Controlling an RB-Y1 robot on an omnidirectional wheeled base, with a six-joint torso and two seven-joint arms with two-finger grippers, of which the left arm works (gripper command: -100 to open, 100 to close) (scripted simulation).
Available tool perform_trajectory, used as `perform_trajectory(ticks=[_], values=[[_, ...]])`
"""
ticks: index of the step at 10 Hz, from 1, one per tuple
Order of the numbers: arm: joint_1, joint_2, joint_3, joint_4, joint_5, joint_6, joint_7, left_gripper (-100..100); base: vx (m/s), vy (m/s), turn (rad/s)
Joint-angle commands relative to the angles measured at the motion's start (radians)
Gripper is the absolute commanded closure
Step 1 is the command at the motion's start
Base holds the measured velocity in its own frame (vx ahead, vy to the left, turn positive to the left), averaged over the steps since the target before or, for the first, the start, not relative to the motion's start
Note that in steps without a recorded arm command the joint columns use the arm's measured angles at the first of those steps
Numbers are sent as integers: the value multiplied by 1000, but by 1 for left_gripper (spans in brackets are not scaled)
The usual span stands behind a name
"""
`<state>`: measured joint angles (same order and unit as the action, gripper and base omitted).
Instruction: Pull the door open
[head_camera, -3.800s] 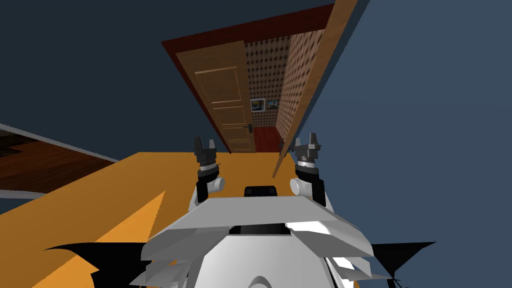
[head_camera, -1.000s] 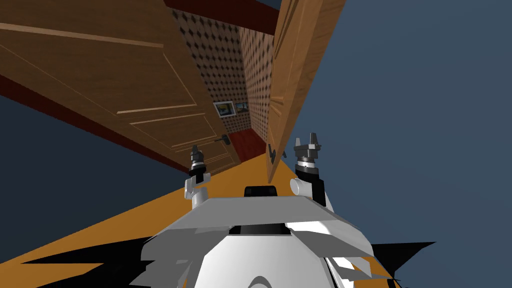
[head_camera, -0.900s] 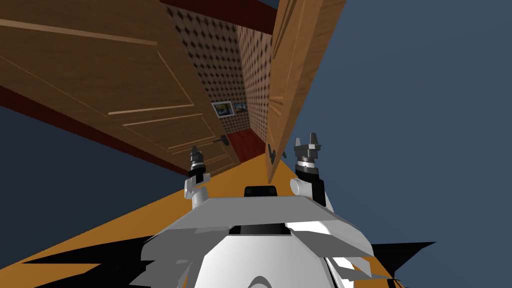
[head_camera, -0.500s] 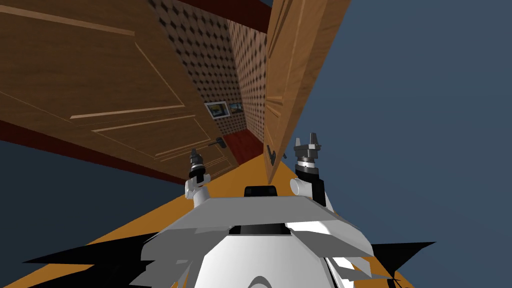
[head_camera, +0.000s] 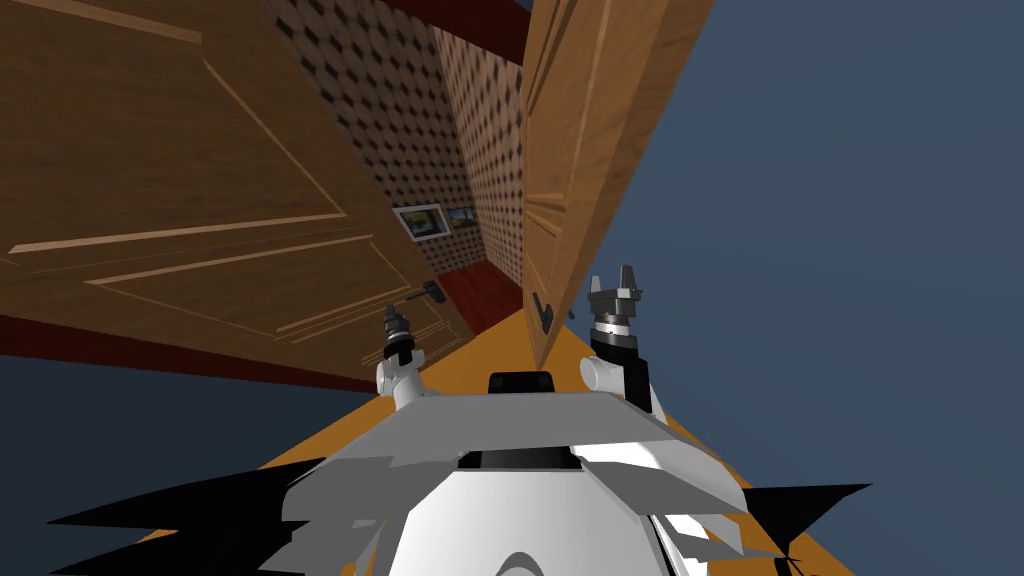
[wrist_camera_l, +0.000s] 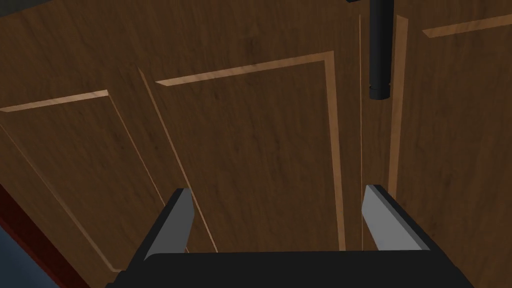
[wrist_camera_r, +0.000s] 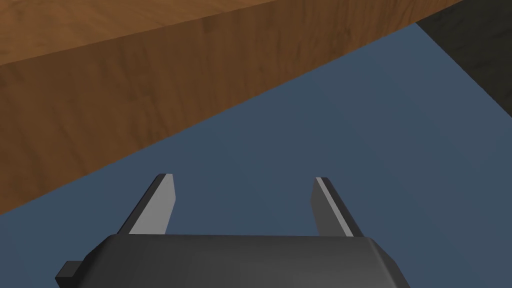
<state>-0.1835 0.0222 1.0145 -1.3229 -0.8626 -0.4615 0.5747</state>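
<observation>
Left gripper (wrist_camera_l: 277, 191) is spread wide and pointing straight at the dark brown door (wrist_camera_l: 250, 140), close to it but not touching as far as I can tell. The black handle (wrist_camera_l: 380, 55) is a round bar sitting further ahead and off past one finger, not between the two. So nothing is grabbed yet.

What worries me:
- If the fingers close where they are, they pinch air, or the thin tips jab the panel.
- That bar looks smooth and round, so flat blades could slide off once the pull starts, especially with a grip near its free end.
- The door would swing toward me. I'm parked close, so its edge could bump my arm or base unless I back away as it comes.

Room to move is kinda tight. The dark red frame (head_camera: 150, 350) runs along the door's bottom edge. On my right, a second, lighter door (head_camera: 575, 150) stands open, edge-on, with its own handle just beside the right gripper (wrist_camera_r: 242, 177). That gripper is spread too, holding nothing, and faces a blue wall (wrist_camera_r: 325, 125). The open lane is the orange floor running back past me on both sides, so I'd guess backing straight out is safest.
</observation>
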Motion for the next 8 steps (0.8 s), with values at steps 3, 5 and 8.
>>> perform_trajectory(ticks=[3,5,8], values=[[-38,-23,68,54,-68,13,54,-100,53,63,-140],[-58,-33,100,84,-98,17,75,-100,47,56,-100],[-98,-53,163,143,-156,25,117,-100,57,72,-144]])
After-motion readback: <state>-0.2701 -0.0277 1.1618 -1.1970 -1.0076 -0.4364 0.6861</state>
